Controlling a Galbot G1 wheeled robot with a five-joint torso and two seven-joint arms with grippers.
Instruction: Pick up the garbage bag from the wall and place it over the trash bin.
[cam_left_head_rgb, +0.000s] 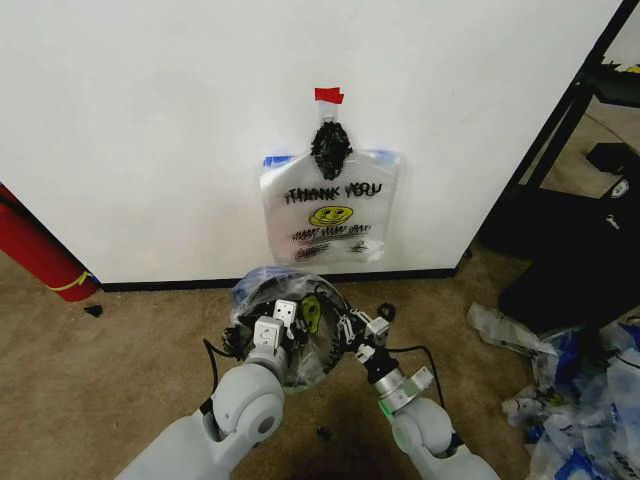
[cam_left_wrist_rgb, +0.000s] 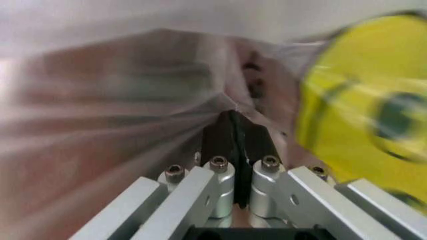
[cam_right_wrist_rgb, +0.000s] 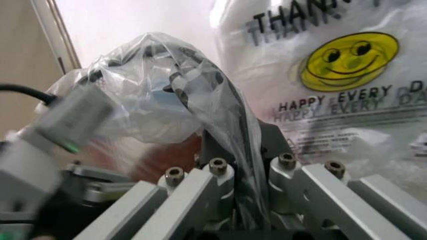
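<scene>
A crinkly translucent garbage bag (cam_left_head_rgb: 285, 300) with a yellow smiley (cam_left_head_rgb: 312, 312) is stretched between my two grippers, low in front of the wall. It lies over the dark round trash bin (cam_left_head_rgb: 305, 352), which shows through the plastic. My left gripper (cam_left_head_rgb: 272, 322) is shut on the bag's film (cam_left_wrist_rgb: 133, 100), its fingers (cam_left_wrist_rgb: 217, 137) pressed together. My right gripper (cam_left_head_rgb: 357, 335) is shut on a fold of the same bag (cam_right_wrist_rgb: 233, 115). A second bag with "THANK YOU" print (cam_left_head_rgb: 327, 212) (cam_right_wrist_rgb: 333, 75) hangs flat on the wall just behind.
A black knotted clump (cam_left_head_rgb: 330, 148) and red tape (cam_left_head_rgb: 328, 95) sit above the hanging bag. A long red cylinder (cam_left_head_rgb: 40, 252) leans at the left. A black shelf frame (cam_left_head_rgb: 570, 120), a dark box (cam_left_head_rgb: 585, 260) and crumpled bags (cam_left_head_rgb: 580, 410) crowd the right.
</scene>
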